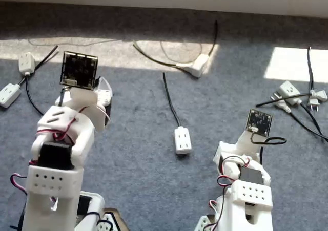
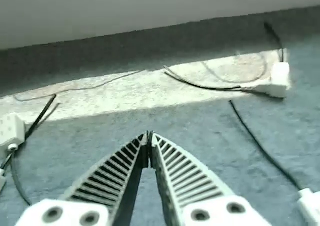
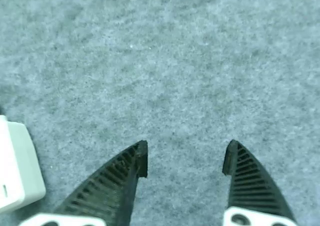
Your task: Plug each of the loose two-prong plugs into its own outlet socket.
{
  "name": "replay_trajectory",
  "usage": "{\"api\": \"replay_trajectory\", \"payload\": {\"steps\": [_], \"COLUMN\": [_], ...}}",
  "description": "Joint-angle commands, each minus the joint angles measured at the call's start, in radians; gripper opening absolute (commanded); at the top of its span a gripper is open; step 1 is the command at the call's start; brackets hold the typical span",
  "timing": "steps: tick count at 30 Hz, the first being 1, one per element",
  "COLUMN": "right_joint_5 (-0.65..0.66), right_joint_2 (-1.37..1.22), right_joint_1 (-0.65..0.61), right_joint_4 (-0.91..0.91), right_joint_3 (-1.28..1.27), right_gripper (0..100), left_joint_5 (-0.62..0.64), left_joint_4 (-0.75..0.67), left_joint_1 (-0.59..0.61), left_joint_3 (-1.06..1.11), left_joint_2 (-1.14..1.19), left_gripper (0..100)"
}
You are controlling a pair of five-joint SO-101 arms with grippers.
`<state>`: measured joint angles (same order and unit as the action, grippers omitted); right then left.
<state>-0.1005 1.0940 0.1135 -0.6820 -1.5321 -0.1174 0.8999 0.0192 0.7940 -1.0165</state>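
My left gripper is shut with nothing in it, raised over the grey carpet on the left. Far ahead of it a white plug block with a black cord lies in a sunlit patch. A white outlet socket on a black cord lies mid-carpet between the two arms. My right gripper is open, low over bare carpet, and the edge of this socket sits just beside one finger, apart from it. Loose two-prong plugs and a socket lie at the far right.
Two white sockets on black cords lie at the far left. Black cords trail over the carpet. A pale wall base runs along the far edge. Bare carpet stretches between the arms and in front of the middle socket.
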Motion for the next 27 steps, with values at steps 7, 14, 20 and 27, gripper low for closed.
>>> {"api": "replay_trajectory", "payload": {"steps": [7,14,20,27], "right_joint_5": [-0.009,-0.005,-0.005,-0.005], "right_joint_2": [0.015,0.013,0.013,0.015], "right_joint_1": [0.001,-0.036,-0.039,-0.039], "right_joint_4": [0.021,0.021,0.021,0.024], "right_joint_3": [0.002,0.002,0.001,0.001], "right_gripper": [25.0,25.0,25.0,25.0], "left_joint_5": [-0.508,-0.812,-0.872,-0.937], "left_joint_4": [-0.126,-0.155,-0.153,-0.097], "left_joint_1": [0.407,0.456,0.495,0.541], "left_joint_3": [0.005,-0.096,-0.252,-0.295], "left_joint_2": [0.406,0.768,1.007,1.092], "left_gripper": [3,3,3,7]}}
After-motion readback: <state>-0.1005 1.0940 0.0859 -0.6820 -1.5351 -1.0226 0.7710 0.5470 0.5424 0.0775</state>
